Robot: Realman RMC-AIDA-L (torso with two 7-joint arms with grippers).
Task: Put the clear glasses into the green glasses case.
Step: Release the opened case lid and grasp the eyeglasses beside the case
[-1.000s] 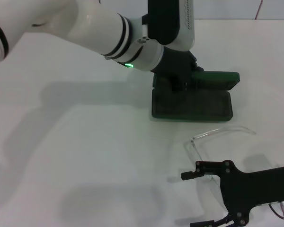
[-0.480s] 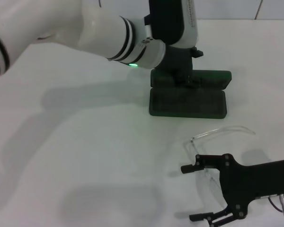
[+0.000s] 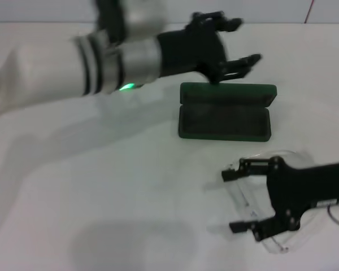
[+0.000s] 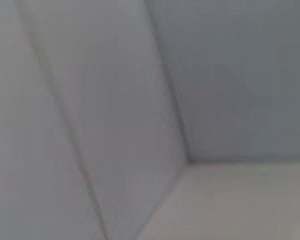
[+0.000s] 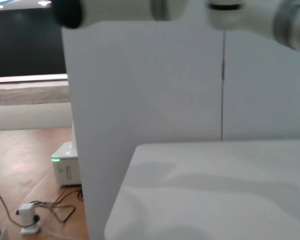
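Straddling wraparound clear glasses (image 3: pixel 271 214): right hand (image 3: pixel 236 200), spread.

A plain white table (image 3: pixel 118 186) carries everything. The green glasses case (image 3: pixel 224 110) lies open on it toward one o'clock from the table's middle, lid back, dark lining up. The clear glasses (image 3: pixel 254 195) rest on the table at about four o'clock, near the case but apart from it.

A flat white tabletop (image 5: pixel 220 190) is seen before white wall panels (image 5: pixel 150 85). A wooden floor (image 5: pixel 25 170) with a small white box (image 5: pixel 66 168) and cables (image 5: pixel 40 212) is shown beside it.
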